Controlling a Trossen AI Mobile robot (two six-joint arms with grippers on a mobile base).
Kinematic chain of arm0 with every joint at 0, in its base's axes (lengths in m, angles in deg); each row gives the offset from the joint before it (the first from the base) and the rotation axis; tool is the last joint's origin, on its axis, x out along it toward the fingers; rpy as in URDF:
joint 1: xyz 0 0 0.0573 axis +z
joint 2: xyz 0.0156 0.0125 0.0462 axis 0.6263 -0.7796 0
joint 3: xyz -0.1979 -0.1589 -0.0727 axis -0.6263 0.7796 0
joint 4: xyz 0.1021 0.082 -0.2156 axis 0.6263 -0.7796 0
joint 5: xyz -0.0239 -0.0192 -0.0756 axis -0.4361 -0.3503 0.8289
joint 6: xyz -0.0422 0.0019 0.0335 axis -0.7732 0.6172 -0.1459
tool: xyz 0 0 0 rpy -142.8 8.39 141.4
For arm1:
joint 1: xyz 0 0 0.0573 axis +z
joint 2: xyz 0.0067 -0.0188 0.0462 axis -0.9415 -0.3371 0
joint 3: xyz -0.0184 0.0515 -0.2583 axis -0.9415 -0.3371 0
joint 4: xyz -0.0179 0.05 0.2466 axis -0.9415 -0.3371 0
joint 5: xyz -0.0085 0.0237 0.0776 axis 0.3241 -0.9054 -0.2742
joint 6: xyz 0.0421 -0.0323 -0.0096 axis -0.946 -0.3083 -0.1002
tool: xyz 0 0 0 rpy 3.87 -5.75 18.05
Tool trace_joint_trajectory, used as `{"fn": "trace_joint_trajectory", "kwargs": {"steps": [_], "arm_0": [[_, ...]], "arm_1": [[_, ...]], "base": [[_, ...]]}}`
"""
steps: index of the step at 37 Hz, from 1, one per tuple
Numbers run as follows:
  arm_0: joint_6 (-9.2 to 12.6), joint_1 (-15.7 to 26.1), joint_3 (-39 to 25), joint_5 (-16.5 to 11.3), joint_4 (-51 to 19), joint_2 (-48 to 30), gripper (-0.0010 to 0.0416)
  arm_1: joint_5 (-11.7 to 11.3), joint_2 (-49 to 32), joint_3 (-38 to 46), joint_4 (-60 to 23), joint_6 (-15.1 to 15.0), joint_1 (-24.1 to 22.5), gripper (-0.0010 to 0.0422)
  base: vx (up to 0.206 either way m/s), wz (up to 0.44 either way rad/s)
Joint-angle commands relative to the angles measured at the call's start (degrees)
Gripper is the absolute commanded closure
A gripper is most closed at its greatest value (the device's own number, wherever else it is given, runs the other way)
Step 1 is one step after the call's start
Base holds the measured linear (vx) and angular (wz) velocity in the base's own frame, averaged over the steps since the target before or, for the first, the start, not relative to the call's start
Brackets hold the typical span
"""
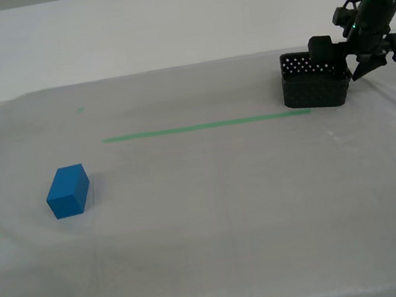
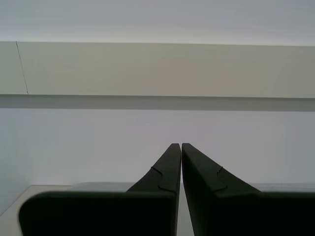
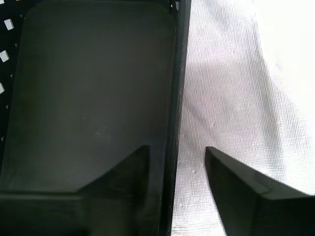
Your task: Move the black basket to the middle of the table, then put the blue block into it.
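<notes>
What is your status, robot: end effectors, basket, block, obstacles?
First end effector open, straddling black basket wall. Second end effector shut, empty. Blue block apart, exterior view's left. Table between them bare.

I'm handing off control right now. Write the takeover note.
My first gripper: open, jaws straddling one wall of the black basket, not closed yet.
My second gripper: shut, empty, facing a wall, away from the work.
Basket sits at the exterior view's far right of the table; the blue block lies at its left.
Done: nothing.
Left: grip the basket, move it to centre, put the block in.
</notes>
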Motion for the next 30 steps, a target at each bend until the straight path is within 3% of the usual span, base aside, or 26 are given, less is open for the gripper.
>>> {"fn": "trace_joint_trajectory", "kwargs": {"steps": [1,8,30], "arm_0": [[0.1,0.1,0.0,0.1,0.0,0.0,0.0307],[-0.3,0.1,0.0,0.0,0.0,0.0,0.0413],[-2.0,0.1,0.0,-0.5,-1.0,1.6,0.0407]], "arm_1": [[0.0,0.0,0.0,0.3,-0.1,0.0,0.0412],[0.0,0.0,0.0,0.3,-0.1,0.0,0.0412],[0.0,0.0,0.0,0.3,-0.1,0.0,0.0412]], "base": [[0.0,0.0],[0.0,0.0],[0.0,0.0]]}}
